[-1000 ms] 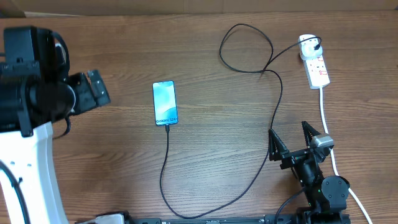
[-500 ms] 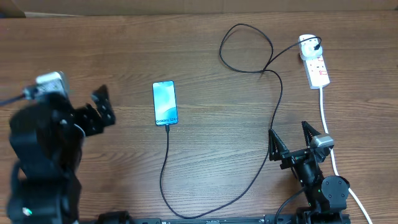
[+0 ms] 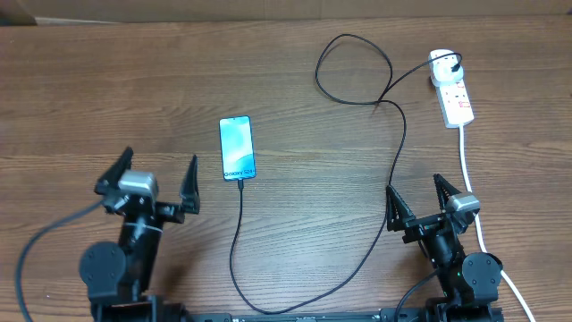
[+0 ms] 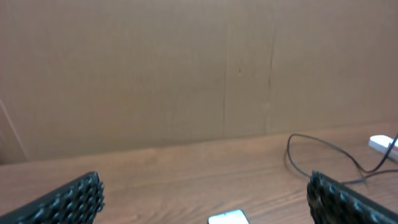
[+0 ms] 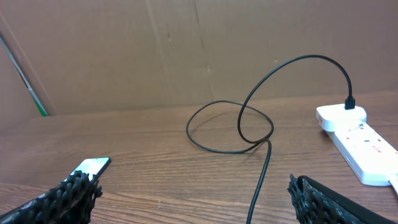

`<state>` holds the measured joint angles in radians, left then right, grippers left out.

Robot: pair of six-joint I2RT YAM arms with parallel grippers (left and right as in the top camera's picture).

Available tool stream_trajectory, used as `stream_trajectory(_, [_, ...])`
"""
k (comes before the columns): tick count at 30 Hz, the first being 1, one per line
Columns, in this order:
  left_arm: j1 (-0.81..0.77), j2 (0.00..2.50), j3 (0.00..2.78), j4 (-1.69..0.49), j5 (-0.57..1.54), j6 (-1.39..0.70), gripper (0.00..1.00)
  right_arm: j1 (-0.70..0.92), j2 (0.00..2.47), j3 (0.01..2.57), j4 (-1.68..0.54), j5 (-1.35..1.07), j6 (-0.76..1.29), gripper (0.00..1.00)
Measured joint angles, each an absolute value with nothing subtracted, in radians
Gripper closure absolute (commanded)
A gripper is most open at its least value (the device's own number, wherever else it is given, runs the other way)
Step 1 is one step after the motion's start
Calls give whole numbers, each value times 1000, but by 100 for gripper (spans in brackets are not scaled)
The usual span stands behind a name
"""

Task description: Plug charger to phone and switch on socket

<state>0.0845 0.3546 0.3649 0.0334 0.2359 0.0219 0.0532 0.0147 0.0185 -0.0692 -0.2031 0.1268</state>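
The phone [image 3: 237,148] lies flat on the wooden table, its screen lit; it also shows as the phone [image 5: 93,167] and the phone [image 4: 228,218]. The thin black charger cable [image 3: 399,152] meets the phone's near edge, runs along the front, loops at the back and ends in a black plug [image 3: 457,63] seated in the white socket strip [image 3: 454,97]. My left gripper [image 3: 154,170] stands open, to the near left of the phone, holding nothing. My right gripper [image 3: 416,190] stands open beside the cable, near the socket's white cord.
The socket's thick white cord [image 3: 466,165] runs toward the near edge past my right arm. A brown cardboard wall [image 5: 199,50] closes off the far side of the table. The cable loop [image 5: 233,127] lies between my right gripper and that wall.
My left arm has swung down from the far left and now faces the phone with its jaws still open. The right arm, phone and cable have not moved.
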Motion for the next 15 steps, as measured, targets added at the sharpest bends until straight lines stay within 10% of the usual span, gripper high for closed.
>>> stream_trajectory(15, [80, 82, 55, 65, 200, 211, 0, 53, 15, 19, -69, -203, 127, 0])
